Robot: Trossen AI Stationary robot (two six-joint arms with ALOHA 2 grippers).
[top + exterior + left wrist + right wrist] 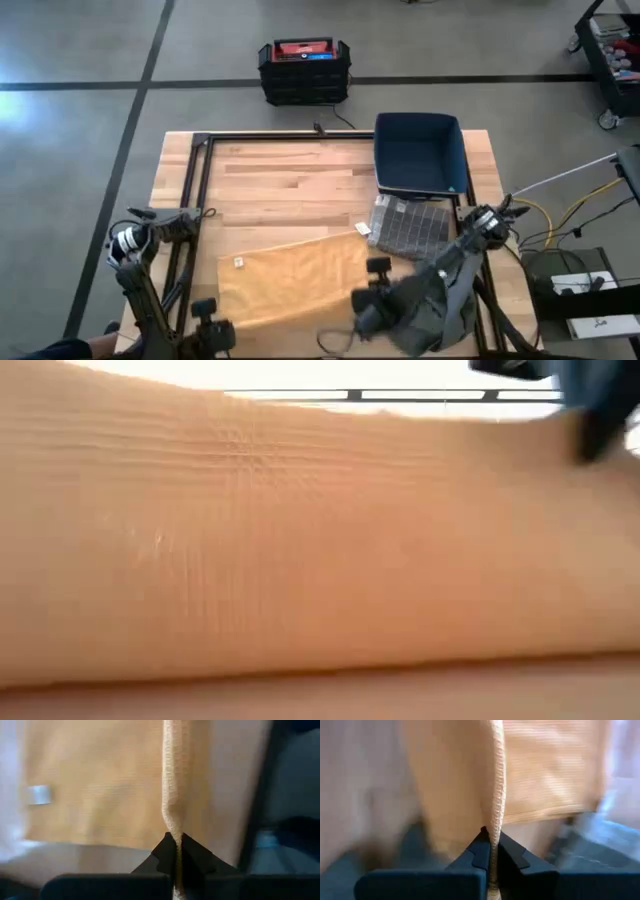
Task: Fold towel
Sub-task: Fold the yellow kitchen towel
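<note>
A tan towel (290, 280) lies spread near the table's front edge, with a small white label (238, 263) at its far left corner. In the low view the towel (300, 540) fills almost the whole picture. My left gripper (212, 328) is shut on the towel's near left part, and my right gripper (368, 300) is shut on its near right part. Each wrist view shows a raised ridge of the cloth running away from the shut fingers. My left gripper pinches a raised edge or fold of the towel (172, 827) between its two fingers, at the near left. The cloth stands up as a narrow ridge from the fingertips. One layer or several, I cannot tell. My right gripper pinches a ribbed edge of the towel (495, 822) between its two fingers, at the near right. The ridge of cloth runs straight on from the fingertips, and the rest of the towel spreads out beyond it.
A blue bin (420, 155) stands at the far right of the table. In front of it lies a grey checked cloth (408, 225). A dark grey cloth (435, 300) lies under my right arm. A black crate (304, 70) stands on the floor beyond the table.
</note>
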